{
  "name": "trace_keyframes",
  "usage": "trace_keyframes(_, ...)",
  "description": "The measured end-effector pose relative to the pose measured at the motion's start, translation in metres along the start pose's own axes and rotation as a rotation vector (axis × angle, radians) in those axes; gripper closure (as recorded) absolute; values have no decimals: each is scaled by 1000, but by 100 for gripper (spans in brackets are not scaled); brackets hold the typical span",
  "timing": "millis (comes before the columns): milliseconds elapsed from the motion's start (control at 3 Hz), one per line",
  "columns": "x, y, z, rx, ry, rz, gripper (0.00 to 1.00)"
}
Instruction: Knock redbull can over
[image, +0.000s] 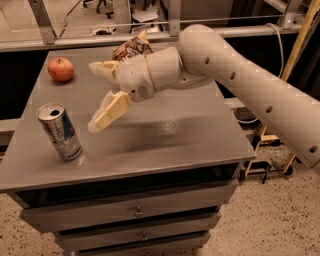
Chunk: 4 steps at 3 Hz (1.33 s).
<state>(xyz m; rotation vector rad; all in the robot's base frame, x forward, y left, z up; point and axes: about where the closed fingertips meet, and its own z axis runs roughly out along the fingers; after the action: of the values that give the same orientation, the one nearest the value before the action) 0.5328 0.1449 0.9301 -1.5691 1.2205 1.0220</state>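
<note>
The redbull can (60, 132), slim, silver and blue with a shiny open top, stands upright near the front left of the grey table (180, 135). My gripper (93, 96) hangs over the table to the right of the can and a little behind it. It is open and empty, with its cream fingers spread. The lower fingertip (95, 126) is a short gap from the can's top and does not touch it. The thick beige arm (240, 75) comes in from the right.
A red apple (60, 69) sits at the table's back left corner. A crumpled snack bag (131, 48) lies at the back, partly behind my wrist. Drawers (135, 212) are below the table top. A metal rail (100, 40) runs behind the table.
</note>
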Motion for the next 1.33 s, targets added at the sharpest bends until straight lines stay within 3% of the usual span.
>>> trace_keyframes(667, 2, 19, 40, -27, -147, -36, 0)
trace_keyframes(1333, 18, 39, 57, -27, -218, 69, 0)
